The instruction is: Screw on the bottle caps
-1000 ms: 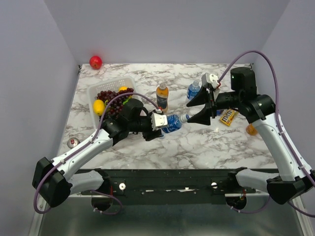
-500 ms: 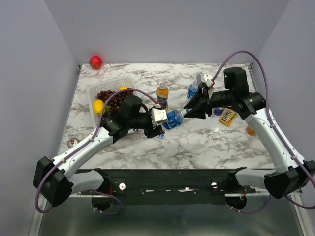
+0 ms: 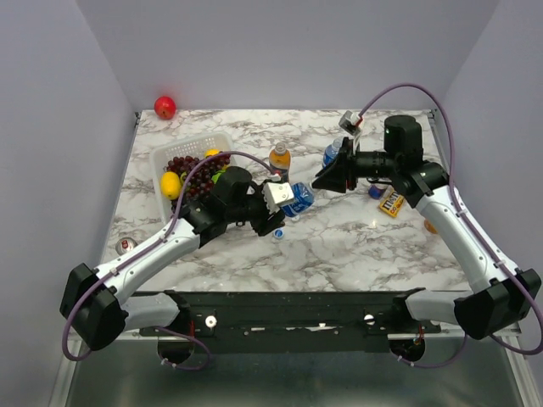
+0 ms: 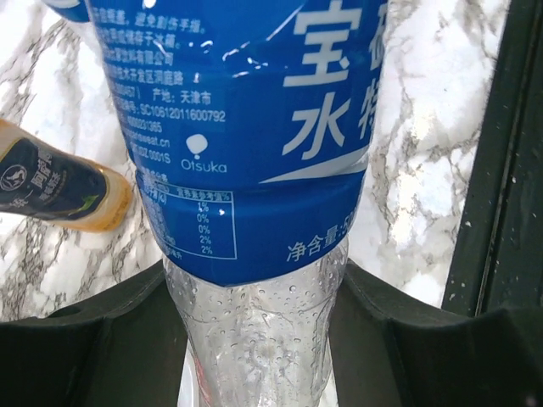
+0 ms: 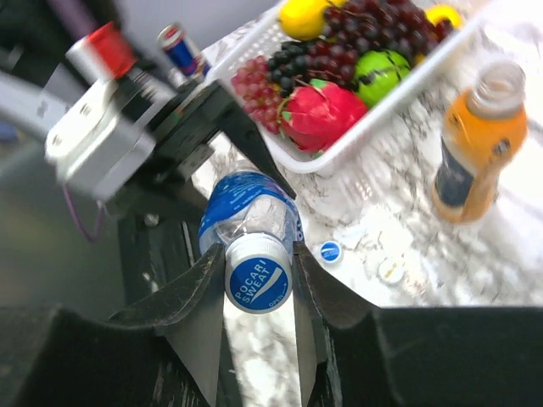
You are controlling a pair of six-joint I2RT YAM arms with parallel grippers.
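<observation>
Left gripper [image 4: 254, 339]: clamped on the blue-labelled bottle [image 4: 246, 127] — tilted toward the right arm.
Right gripper [image 3: 321, 181]: fingers pinched tight around the blue cap [image 5: 258, 284] — at the bottle's mouth.

Robot lab booth: marble-look table [image 3: 365, 246] between plain grey walls [image 3: 280, 51]

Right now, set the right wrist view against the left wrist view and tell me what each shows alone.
Right wrist only: the printed cap at the mouth of the blue-label bottle, pinched by the right hand; the fruit basket; a loose blue cap on the table. Left wrist only: the label's small print and the clear, droplet-beaded body gripped by the left hand. Both: that blue-label bottle and the orange bottle, its mouth open in the right wrist view.
</observation>
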